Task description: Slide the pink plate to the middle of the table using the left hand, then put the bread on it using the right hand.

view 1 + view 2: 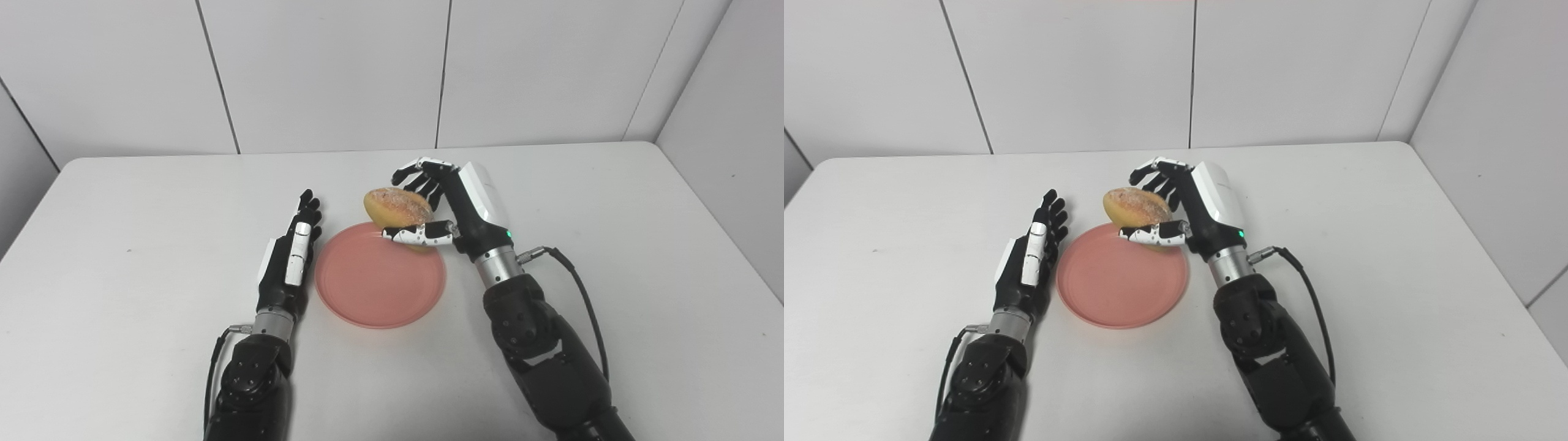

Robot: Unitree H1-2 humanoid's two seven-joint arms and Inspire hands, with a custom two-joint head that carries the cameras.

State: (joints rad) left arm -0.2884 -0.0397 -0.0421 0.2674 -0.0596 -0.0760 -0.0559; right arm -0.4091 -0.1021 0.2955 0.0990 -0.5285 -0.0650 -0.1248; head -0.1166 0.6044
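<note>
Right hand (456,205) gripped the bread (398,208) over the pink plate's (373,288) far rim, bread's underside hidden by the thumb, left hand (291,257) lay open-fingered beside the plate, mid-table (612,202)

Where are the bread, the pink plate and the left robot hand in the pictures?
bread (397,207), left eye view, on its browned top crust.
pink plate (367,288), left eye view, on its bare flat middle.
left robot hand (1029,260), right eye view, on the back of the hand beside the plate.
</note>
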